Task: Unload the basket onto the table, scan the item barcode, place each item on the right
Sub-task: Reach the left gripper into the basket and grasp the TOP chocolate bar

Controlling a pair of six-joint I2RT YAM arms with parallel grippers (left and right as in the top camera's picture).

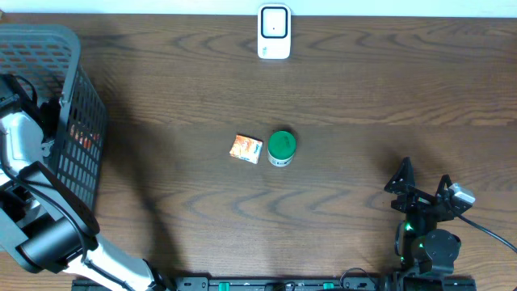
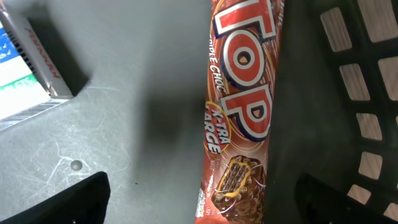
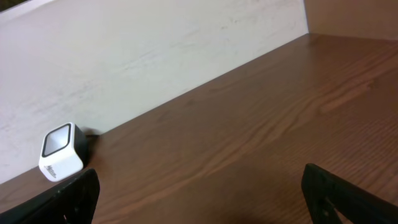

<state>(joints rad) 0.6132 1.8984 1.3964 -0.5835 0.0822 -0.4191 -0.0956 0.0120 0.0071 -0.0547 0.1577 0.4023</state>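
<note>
Basket of grey plastic mesh is placed at the left end of the dark wooden bench. On its grey floor a long red-brown chocolate bar is laid near the mesh wall. "TOP", "CHOC" and "X-TRA LARGE" can be read on the wrapper. A white box with blue and green print is also kept inside; its red writing cannot be read. The left fingers are held wide apart, one on each side of the bar, not touching it. The right fingers are spread too, well apart from the white cube-shaped scanner. A small orange packet and a green-lidded jar are set just beside each other at mid-bench.
</note>
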